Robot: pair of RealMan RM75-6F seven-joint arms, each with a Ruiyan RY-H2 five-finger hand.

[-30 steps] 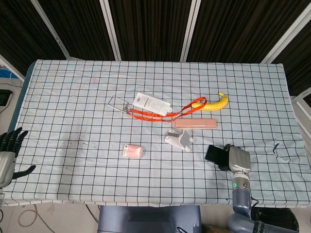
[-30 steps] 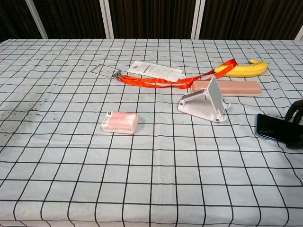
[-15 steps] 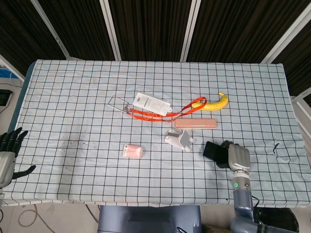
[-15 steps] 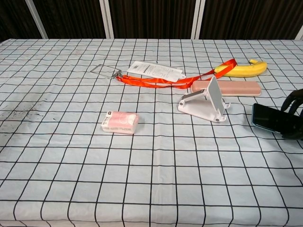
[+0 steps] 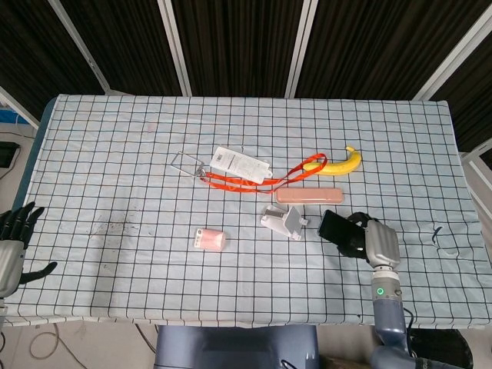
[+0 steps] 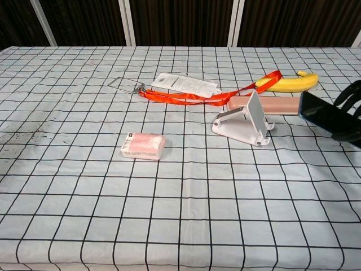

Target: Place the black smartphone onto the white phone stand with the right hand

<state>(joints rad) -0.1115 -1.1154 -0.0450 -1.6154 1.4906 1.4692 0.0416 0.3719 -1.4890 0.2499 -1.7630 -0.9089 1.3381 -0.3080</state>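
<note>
The black smartphone is held above the cloth by my right hand, which grips its right end. The phone sits just right of the white phone stand, apart from it. The stand stands upright on the checked tablecloth, its back plate tilted. My left hand hangs off the table's left edge, fingers spread, holding nothing; the chest view does not show it.
A pink case lies just behind the stand. A banana, an orange lanyard and a white packet lie further back. A small pink pack sits left of the stand.
My right hand has lifted the smartphone off the cloth and carried it up and left, closer to the stand. The left hand has stayed put.
</note>
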